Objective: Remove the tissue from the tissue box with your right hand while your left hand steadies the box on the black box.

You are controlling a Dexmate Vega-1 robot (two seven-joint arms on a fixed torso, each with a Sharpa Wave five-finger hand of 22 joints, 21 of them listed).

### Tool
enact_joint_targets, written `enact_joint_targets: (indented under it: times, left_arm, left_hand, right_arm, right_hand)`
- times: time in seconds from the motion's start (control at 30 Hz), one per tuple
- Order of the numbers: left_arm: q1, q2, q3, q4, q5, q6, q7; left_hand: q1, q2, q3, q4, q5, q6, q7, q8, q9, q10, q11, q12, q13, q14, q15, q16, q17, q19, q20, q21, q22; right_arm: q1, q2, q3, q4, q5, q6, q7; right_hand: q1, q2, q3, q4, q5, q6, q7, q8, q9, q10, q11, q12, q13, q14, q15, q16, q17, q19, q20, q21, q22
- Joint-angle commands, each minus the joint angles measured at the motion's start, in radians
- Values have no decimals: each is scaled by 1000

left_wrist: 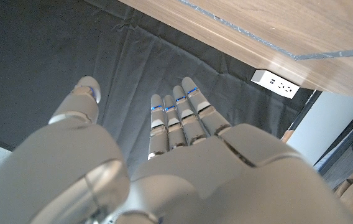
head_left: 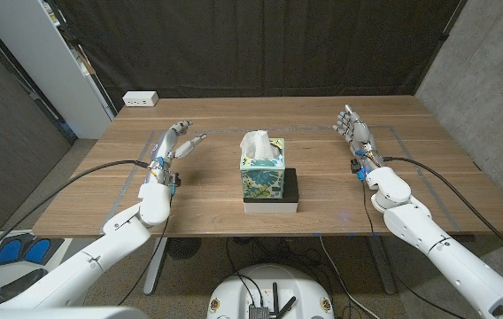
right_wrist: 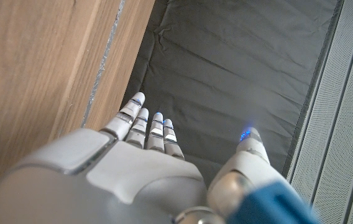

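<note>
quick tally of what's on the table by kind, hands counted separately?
Tissue box with a tissue sticking out of it: 1
Black box under it: 1
White power strip at the far edge of the table: 1
Robot hands, left hand and right hand, both open and apart from the boxes: 2
Total: 3 things on the table, plus 2 hands.

The head camera looked down from above over the whole wooden worktop (head_left: 340, 159), facing the dark curtain (head_left: 260, 44) behind it, with both arms coming in from the bottom corners. Each wrist camera sat close behind its own robot hand, the left robot hand (left_wrist: 183, 155) and the right robot hand (right_wrist: 127, 168), looking along the fingers toward that curtain in a turned picture. All three views shared the worktop's edge and the curtain; the left wrist and head views also shared a white power strip (left_wrist: 276, 84).
</note>
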Motion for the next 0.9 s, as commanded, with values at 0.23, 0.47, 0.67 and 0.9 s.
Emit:
enact_joint_targets:
  times: [0.23,0.47,0.67,0.9]
  left_arm:
    - [184,18,-78,-144,12,-10,37]
    - [268,9,-118,-183,-9,-61,44]
    - [327,-8,-141,-210,0,-81,53]
    - [396,-27,-179,-241,9,-120,63]
  left_hand:
    - [7,0,-4,-4,9,6,0,-3,1,10,4,-1,5,-6,-20,-7,-2,1,-2,0,0]
    - [10,3,-5,-4,11,11,6,-3,0,12,8,-2,4,-6,-17,-9,-4,-2,0,-1,-1]
    - [12,6,-5,-4,12,13,8,-4,0,16,13,-1,4,-4,-16,-10,-5,-4,1,-2,-2]
    - [12,8,-7,-3,12,15,7,-5,-1,19,9,-1,4,-2,-17,-10,-5,-6,1,-2,-3]
  right_arm:
    - [-10,-1,6,-3,11,14,11]
    - [-25,-10,13,-17,16,14,13]
    - [-36,-13,18,-27,15,13,4]
    - [-43,-12,17,-34,19,9,3]
  right_hand:
    - [-1,2,3,-7,4,6,0,4,3,1,0,3,0,0,2,-3,4,-2,0,4,1]
    - [0,3,3,-8,4,5,0,4,4,0,1,3,0,-1,1,-3,3,-2,0,4,1]
    - [2,5,5,-9,5,4,-1,4,4,0,2,4,0,5,1,0,3,2,0,5,1]
    - [5,7,6,-10,5,4,-1,4,4,1,0,5,1,5,3,0,2,2,0,5,1]
